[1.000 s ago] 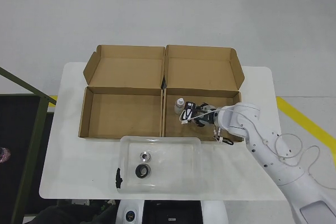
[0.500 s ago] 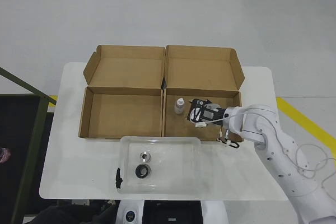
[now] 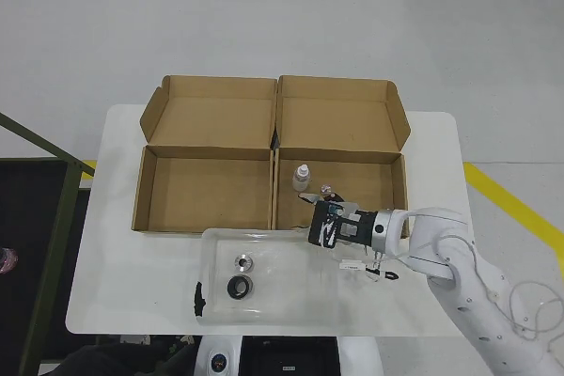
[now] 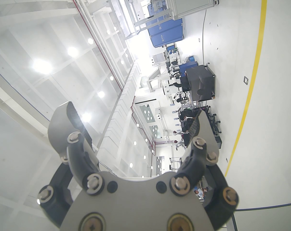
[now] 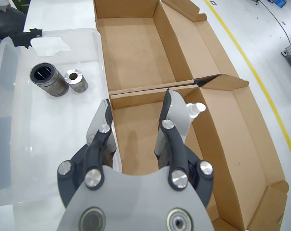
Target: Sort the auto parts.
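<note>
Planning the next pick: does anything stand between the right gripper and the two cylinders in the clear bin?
Nothing visible does. The right gripper, jaws open, hangs above the clear bin, at its rim; the bin has no lid; the larger cylinder and smaller cylinder stand uncovered.

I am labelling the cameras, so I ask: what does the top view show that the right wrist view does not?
Top view adds the white arm and the whole table. Right wrist view adds the side walls of the large cylinder and small cylinder. Both share the clear bin, left box, right box holding the white bottle, and the open right gripper.
</note>
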You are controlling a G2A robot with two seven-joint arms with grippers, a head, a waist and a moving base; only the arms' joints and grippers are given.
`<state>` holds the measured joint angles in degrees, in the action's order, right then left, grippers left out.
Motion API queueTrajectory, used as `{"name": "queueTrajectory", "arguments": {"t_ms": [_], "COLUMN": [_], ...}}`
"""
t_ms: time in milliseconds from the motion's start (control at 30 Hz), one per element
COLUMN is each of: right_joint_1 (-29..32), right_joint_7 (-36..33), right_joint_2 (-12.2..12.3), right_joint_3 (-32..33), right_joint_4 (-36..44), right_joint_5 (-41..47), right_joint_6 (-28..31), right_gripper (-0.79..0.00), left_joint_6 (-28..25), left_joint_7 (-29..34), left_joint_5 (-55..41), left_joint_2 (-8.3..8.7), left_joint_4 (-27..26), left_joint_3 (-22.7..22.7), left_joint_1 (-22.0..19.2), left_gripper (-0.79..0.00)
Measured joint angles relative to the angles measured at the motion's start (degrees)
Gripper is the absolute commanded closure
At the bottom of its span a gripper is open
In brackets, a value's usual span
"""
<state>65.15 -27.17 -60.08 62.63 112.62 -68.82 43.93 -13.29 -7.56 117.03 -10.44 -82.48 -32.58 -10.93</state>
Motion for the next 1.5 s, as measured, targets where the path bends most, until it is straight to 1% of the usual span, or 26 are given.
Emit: {"name": "queueTrajectory", "arguments": {"t_ms": [200, 433, 733, 833, 967, 1300, 1500], "right_joint_1": [0.3, -0.8, -3.1, -4.2, -5.6, -7.9, -8.7], "right_joint_7": [0.9, 1.3, 1.3, 1.2, 1.0, -0.3, -1.0], "right_joint_2": [-0.4, -1.3, -2.8, -3.4, -4.3, -5.9, -6.8], "right_joint_3": [-3.9, -9.4, -16.0, -17.9, -20.3, -23.9, -25.3], "right_joint_4": [1.5, 1.5, -1.2, -2.7, -4.7, -8.5, -10.5], "right_joint_5": [-1.6, -3.7, -6.6, -7.7, -9.3, -10.9, -11.2], "right_joint_6": [0.4, 0.1, -1.3, -2.1, -3.4, -5.3, -6.0], "right_gripper": [-0.366, -0.351, -0.345, -0.323, -0.32, -0.314, -0.332], "left_joint_6": [0.0, 0.0, 0.0, 0.0, 0.0, 0.0, 0.0], "left_joint_7": [0.0, 0.0, 0.0, 0.0, 0.0, 0.0, 0.0], "left_joint_5": [0.0, 0.0, 0.0, 0.0, 0.0, 0.0, 0.0], "left_joint_2": [0.0, 0.0, 0.0, 0.0, 0.0, 0.0, 0.0], "left_joint_4": [0.0, 0.0, 0.0, 0.0, 0.0, 0.0, 0.0], "left_joint_3": [0.0, 0.0, 0.0, 0.0, 0.0, 0.0, 0.0], "left_joint_1": [0.0, 0.0, 0.0, 0.0, 0.0, 0.0, 0.0], "left_gripper": [-0.785, -0.785, -0.785, -0.785, -0.785, -0.785, -0.785]}}
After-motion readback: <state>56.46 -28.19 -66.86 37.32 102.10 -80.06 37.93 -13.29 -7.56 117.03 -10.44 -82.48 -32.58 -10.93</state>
